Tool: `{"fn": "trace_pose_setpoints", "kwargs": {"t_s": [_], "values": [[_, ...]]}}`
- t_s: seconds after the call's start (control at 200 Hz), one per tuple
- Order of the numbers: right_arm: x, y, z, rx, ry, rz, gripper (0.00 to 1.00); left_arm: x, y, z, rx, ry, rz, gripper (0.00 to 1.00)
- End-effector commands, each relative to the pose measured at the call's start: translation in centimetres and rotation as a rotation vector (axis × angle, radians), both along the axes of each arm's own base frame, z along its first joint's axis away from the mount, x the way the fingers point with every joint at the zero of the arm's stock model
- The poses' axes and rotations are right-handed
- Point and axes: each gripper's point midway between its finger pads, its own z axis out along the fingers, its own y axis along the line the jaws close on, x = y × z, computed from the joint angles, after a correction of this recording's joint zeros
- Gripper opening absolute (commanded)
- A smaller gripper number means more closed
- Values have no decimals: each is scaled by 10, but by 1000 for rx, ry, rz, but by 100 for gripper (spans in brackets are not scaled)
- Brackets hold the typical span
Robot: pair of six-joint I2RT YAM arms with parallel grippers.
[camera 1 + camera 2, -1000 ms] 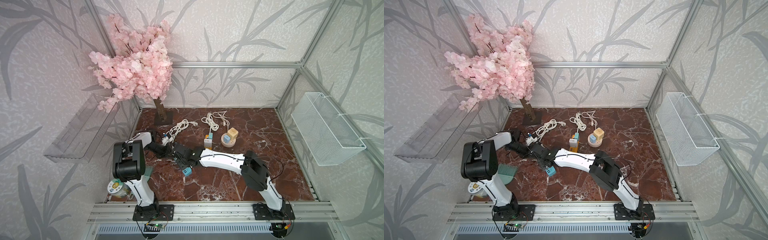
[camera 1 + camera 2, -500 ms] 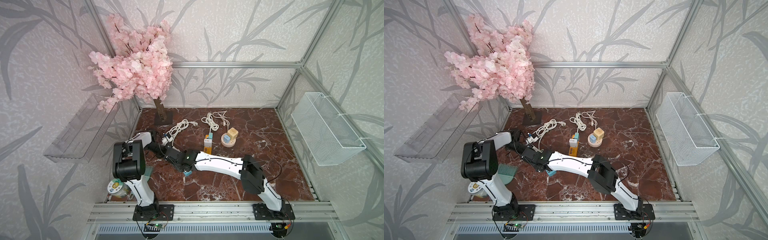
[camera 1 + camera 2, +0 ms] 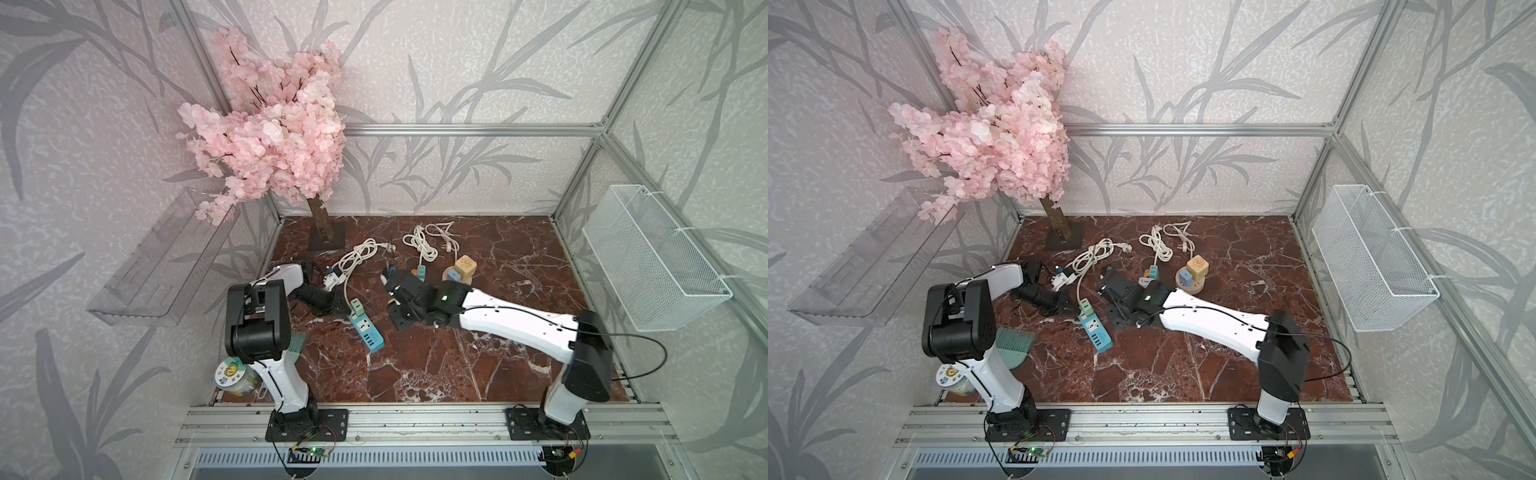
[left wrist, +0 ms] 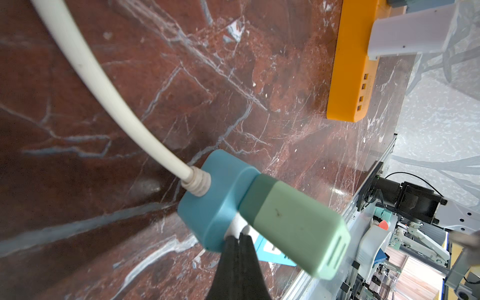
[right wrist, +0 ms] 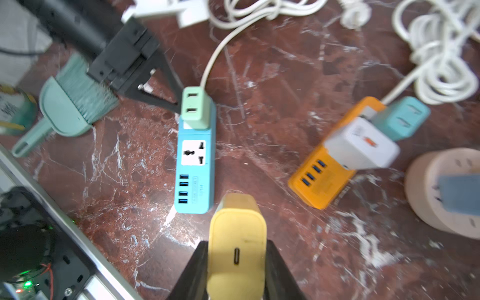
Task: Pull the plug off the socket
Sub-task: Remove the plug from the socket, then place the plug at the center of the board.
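My right gripper (image 5: 237, 249) is shut on a yellow plug (image 5: 237, 244), held in the air clear of the blue socket strip (image 5: 196, 181). The strip's universal socket stands empty. A green plug (image 5: 194, 107) sits in the strip's cord end. My left gripper (image 4: 240, 235) is shut, its tips pressed against the blue socket strip (image 4: 215, 197) beside the green plug (image 4: 293, 228). In both top views the blue socket strip (image 3: 363, 330) (image 3: 1096, 330) lies between the arms. There the right gripper (image 3: 390, 282) is off to its right and the yellow plug is hidden.
An orange strip (image 5: 322, 179) carries a white adapter (image 5: 361, 148) and a teal plug (image 5: 401, 118). Next to it is a round wooden socket (image 5: 446, 192). White cords (image 3: 419, 245) coil at the back. A green brush (image 3: 1013, 345) lies by the left arm's base.
My right gripper has come away from the blue strip toward the back right, carrying the yellow plug. The left gripper has stayed against the strip.
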Motion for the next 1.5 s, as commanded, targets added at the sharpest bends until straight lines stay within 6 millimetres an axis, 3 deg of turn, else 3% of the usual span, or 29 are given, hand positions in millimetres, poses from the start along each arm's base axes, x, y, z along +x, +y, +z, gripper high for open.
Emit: {"fn": "trace_pose_setpoints", "kwargs": {"t_s": [0.0, 0.13, 0.24, 0.335, 0.555, 0.795, 0.965, 1.105, 1.3, 1.495], "values": [[12, -36, 34, 170, 26, -107, 0, -5, 11, -20, 81, 44, -9, 0], [31, -108, 42, 267, 33, -293, 0, -5, 11, -20, 82, 43, -9, 0], [47, -167, 33, 372, 49, -493, 0, -5, 11, -21, 82, 45, -8, 0], [57, -203, 18, 432, 65, -632, 0, -5, 11, -20, 82, 43, -9, 0], [68, -231, -13, 523, 55, -831, 0, -5, 11, -20, 84, 42, -8, 0], [68, -278, -58, 682, 0, -1112, 0, -5, 11, -20, 82, 44, -8, 0], [78, -313, -84, 739, 13, -1273, 0, -5, 11, -20, 82, 43, -8, 0], [92, -342, -92, 841, -81, -1389, 0, -5, 11, -21, 83, 44, -8, 0], [103, -389, -114, 854, -169, -1593, 0, -5, 11, -21, 83, 46, -8, 0], [145, -419, -128, 1003, -175, -1589, 0, -4, 11, -23, 80, 49, -9, 0]]}}
